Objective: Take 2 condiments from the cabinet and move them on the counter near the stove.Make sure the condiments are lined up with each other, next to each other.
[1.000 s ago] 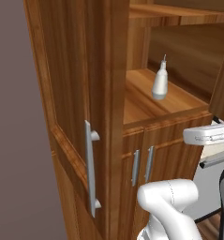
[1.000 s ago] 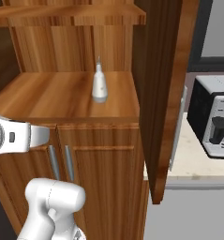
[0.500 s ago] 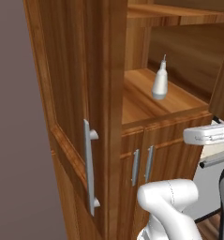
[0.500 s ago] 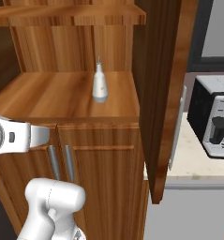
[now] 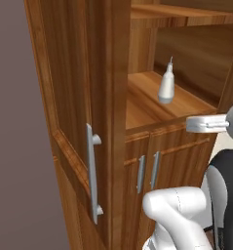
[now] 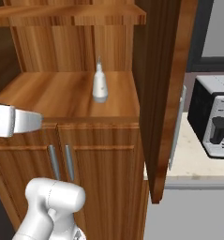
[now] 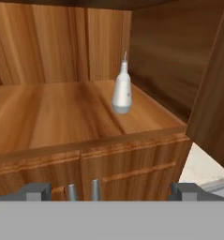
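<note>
The white bottle [image 7: 122, 91] stands upright on the cabinet shelf [image 7: 48, 117], ahead of the open pincer [image 7: 111, 191] and slightly to its right, well apart from it. The arm has moved from the earlier frames: only the bottle sits as before.

Black and silver coffee machine at right; grey wall [image 5: 15, 146] at left.

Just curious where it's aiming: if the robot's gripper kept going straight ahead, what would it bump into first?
Probably the whitish bottle standing on the cabinet shelf, almost dead ahead of the open gripper. Depth is hard to judge; it might slip past to the back wall.
</note>
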Controlling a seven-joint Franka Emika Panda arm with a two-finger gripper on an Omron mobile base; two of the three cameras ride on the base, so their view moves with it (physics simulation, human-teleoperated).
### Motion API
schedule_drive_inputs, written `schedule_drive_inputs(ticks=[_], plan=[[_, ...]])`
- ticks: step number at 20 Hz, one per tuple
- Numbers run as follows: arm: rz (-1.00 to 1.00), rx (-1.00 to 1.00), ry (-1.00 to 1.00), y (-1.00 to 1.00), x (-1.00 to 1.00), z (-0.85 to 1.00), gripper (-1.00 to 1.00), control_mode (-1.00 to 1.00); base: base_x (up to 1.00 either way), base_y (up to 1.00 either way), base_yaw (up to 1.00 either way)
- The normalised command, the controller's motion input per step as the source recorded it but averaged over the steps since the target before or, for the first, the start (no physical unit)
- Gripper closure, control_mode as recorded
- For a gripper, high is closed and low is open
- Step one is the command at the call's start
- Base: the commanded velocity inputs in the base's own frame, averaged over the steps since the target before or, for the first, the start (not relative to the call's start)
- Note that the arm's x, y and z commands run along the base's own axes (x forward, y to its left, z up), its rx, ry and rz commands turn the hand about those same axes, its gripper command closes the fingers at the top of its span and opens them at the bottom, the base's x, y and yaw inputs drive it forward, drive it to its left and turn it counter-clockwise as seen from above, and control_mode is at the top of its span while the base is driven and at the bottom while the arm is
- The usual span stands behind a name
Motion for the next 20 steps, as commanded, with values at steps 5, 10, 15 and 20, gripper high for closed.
schedule_drive_inputs(ticks=[5,10,15,20], plan=[[-0.18,-0.09,0.02,0.0,0.51,0.27,-1.0,-1.0,0.0,0.0,0.0],[-0.06,-0.01,0.0,0.0,0.68,0.02,-1.0,-1.0,0.0,0.0,0.0],[-0.02,0.0,0.02,-0.13,0.59,-0.04,-1.0,-1.0,0.0,0.0,0.0],[0.0,0.0,0.06,-0.03,0.3,0.0,-1.0,-1.0,0.0,0.0,0.0]])
